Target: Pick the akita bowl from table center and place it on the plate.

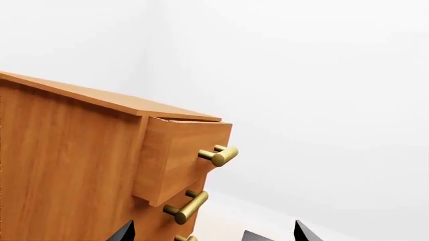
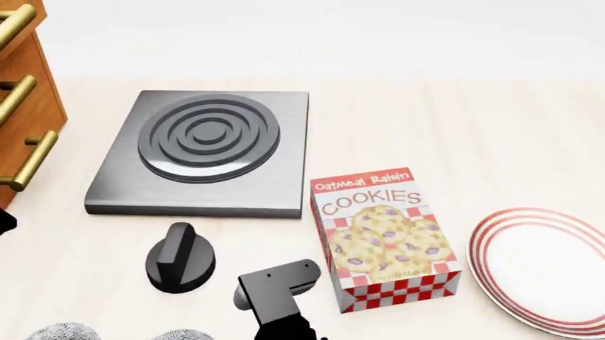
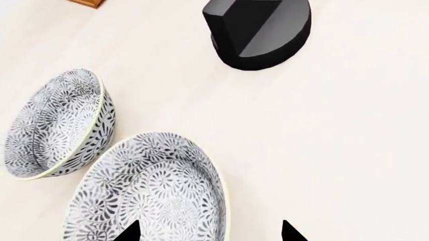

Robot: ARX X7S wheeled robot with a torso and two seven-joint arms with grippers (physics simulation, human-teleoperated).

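Two patterned bowls sit at near table edge; the akita bowl [image 3: 150,193] lies under the right gripper [image 3: 209,233], prongs spread, not touching. Plate [image 2: 553,265] far right. Left gripper [image 1: 211,236] parted, by drawers [image 1: 100,165].

right arm [image 2: 279,297]: dark grey to black, with a blocky, rounded grey housing above a darker black segment; smooth matte surfaces, no cables, screws or markings visible
right gripper [image 3: 209,232]: only two black pointed fingertips show, plain and unmarked
left gripper [image 1: 211,232]: black pointed fingertips, sharp-edged, with the stove's dark edge between them
left arm [image 2: 5,221]: a small black sliver at the head view's left edge; shape unclear
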